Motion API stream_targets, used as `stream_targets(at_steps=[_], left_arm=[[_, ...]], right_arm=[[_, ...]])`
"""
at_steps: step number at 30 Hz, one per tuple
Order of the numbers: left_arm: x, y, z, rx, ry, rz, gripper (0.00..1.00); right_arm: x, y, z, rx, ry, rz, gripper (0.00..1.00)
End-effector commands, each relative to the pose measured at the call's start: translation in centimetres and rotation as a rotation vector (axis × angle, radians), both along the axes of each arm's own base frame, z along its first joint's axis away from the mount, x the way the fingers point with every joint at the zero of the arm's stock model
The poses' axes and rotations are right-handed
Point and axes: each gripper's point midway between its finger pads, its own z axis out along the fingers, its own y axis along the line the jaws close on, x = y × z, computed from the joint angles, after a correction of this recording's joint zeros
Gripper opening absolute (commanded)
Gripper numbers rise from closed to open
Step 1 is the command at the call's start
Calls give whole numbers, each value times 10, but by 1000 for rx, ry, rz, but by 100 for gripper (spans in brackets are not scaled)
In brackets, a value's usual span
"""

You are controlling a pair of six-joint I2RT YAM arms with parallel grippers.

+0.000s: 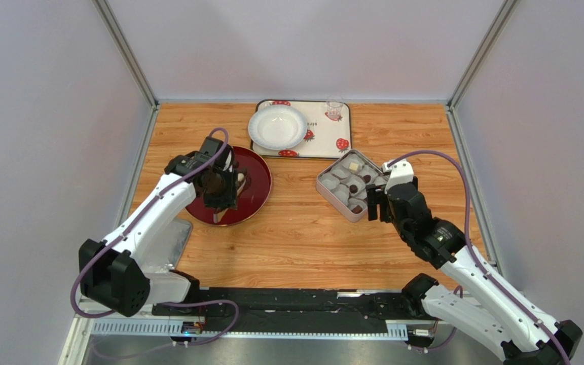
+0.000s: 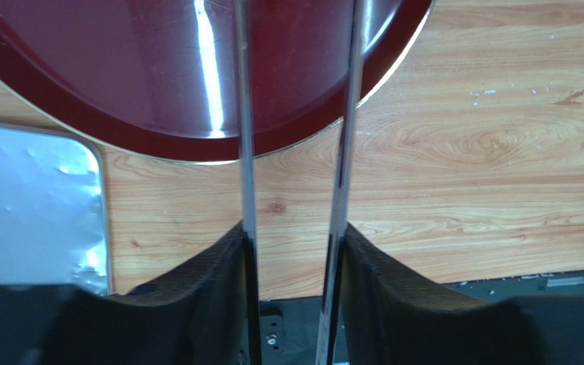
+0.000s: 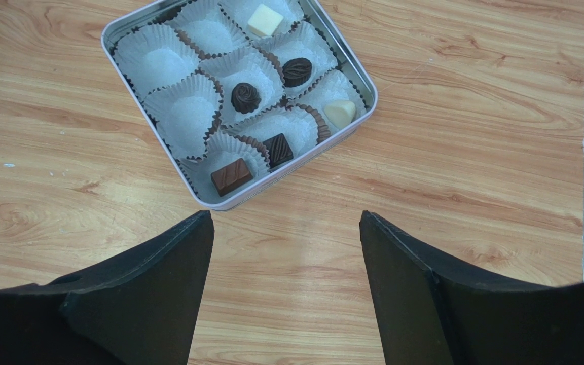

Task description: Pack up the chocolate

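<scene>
Several chocolate pieces [image 3: 245, 96], dark brown and cream, sit in paper cups inside the square tin [image 3: 219, 199], which also shows in the top view [image 1: 331, 192]. Some cups hold nothing. My right gripper [image 3: 286, 217] is open and empty above the wood just near of the tin, also seen from the top [image 1: 375, 204]. My left gripper [image 2: 295, 228] is shut on metal tongs [image 2: 243, 114] whose two blades reach out over the dark red plate [image 2: 120, 68]. The blade tips are out of the wrist view. From the top, the left gripper [image 1: 223, 199] hangs over the red plate [image 1: 257, 186].
A white bowl [image 1: 277, 126] stands on a strawberry-print tray [image 1: 325, 141] at the back, with a small clear cup [image 1: 335, 109] beside it. A silvery lid [image 2: 28, 205] lies near the left arm's base. Walls close in the left, right and back edges.
</scene>
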Motion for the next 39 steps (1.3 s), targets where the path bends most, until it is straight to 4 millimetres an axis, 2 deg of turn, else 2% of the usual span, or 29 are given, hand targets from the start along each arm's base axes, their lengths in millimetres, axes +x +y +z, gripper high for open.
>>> stream_targets(at_steps=[1, 18, 26, 31, 34, 36, 39], left_arm=[[11, -16, 13, -74, -11, -22, 49], [34, -18, -6, -5, 51, -27, 48], [38, -11, -18, 50, 71, -18, 47], [40, -13, -22, 46, 84, -26, 43], [38, -17, -21, 26, 96, -35, 36], [38, -17, -17, 22, 85, -36, 26], [36, -17, -8, 13, 64, -35, 24]], right_arm=[[4, 9, 15, 85, -68, 14, 75], [1, 5, 31, 123, -130, 9, 75], [0, 4, 36, 138, -152, 4, 75], [0, 4, 37, 145, -158, 4, 75], [-1, 2, 40, 147, -167, 0, 74], [-2, 0, 44, 155, -182, -4, 74], [-2, -1, 47, 166, -196, -11, 74]])
